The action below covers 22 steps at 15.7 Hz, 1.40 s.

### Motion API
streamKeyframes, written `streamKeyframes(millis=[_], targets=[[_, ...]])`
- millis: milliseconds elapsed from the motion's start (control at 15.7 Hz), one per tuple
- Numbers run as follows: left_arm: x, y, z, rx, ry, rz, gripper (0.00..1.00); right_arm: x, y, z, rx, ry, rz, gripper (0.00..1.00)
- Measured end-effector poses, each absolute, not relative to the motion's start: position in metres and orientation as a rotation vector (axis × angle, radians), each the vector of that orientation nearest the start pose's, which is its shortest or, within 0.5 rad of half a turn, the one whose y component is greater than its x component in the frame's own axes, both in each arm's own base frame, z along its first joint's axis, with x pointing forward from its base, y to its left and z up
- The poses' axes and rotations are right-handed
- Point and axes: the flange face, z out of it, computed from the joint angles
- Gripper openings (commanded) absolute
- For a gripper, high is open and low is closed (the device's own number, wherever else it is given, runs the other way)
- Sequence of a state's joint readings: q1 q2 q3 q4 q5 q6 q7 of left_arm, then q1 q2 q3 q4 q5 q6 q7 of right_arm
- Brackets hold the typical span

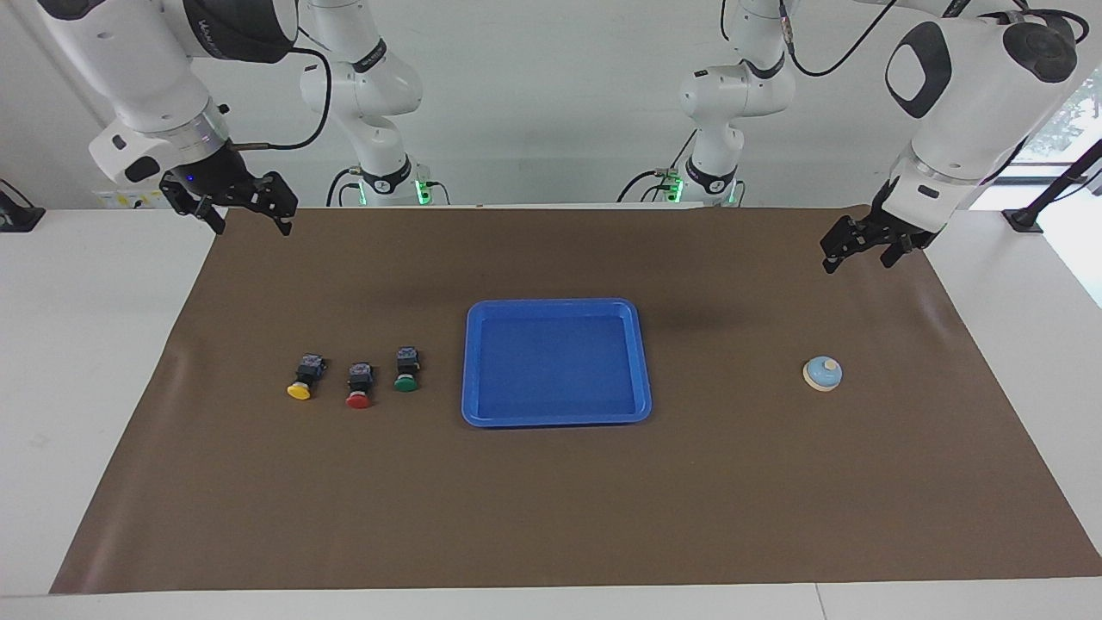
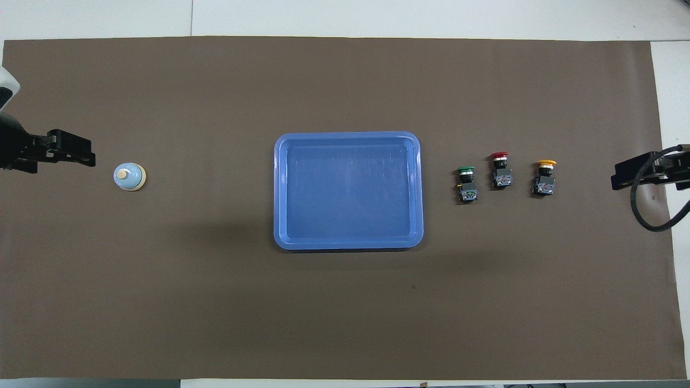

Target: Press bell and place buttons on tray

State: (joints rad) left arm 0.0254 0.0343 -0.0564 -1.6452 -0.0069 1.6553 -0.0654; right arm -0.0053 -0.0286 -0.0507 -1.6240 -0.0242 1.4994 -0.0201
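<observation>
The light blue bell [image 1: 823,373] [image 2: 129,177] sits on the brown mat toward the left arm's end. A blue tray [image 1: 555,362] [image 2: 347,191] lies at the mat's middle with nothing in it. Toward the right arm's end, three buttons lie in a row: green [image 1: 406,370] [image 2: 467,184] closest to the tray, then red [image 1: 359,386] [image 2: 501,171], then yellow [image 1: 303,379] [image 2: 545,178]. My left gripper [image 1: 861,258] [image 2: 89,153] hangs open in the air over the mat's edge beside the bell. My right gripper [image 1: 252,226] [image 2: 617,180] hangs open over the mat's edge past the yellow button. Neither holds anything.
A brown mat [image 1: 551,499] covers most of the white table [image 1: 95,387]. Both arm bases stand at the robots' edge of the table, with cables by them.
</observation>
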Motion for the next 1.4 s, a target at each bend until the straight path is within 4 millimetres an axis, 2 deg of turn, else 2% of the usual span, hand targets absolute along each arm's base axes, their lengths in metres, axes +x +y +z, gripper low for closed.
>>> streamKeyframes(millis=[509,572,700,827,1081,1399], targets=[[0.568,-0.016,0.572,-3.148,-0.062,0.053,1.00,0.536,-0.033,0.609,-3.156,0.057,0.153,1.00],[0.568,-0.015,0.569,-3.147,-0.065,0.062,0.54,0.536,-0.033,0.609,-3.156,0.057,0.153,1.00],[0.568,-0.014,0.560,-3.147,-0.073,0.065,0.00,0.536,-0.033,0.609,-3.156,0.057,0.153,1.00],[0.565,-0.007,0.541,-3.144,-0.099,0.098,0.00,0.536,-0.033,0.609,-3.156,0.057,0.153,1.00],[0.566,0.028,0.499,-3.143,-0.163,0.109,0.00,0.536,-0.033,0.609,-3.156,0.057,0.153,1.00],[0.592,0.031,0.447,-3.153,-0.069,0.074,0.00,0.536,-0.033,0.609,-3.156,0.057,0.153,1.00]])
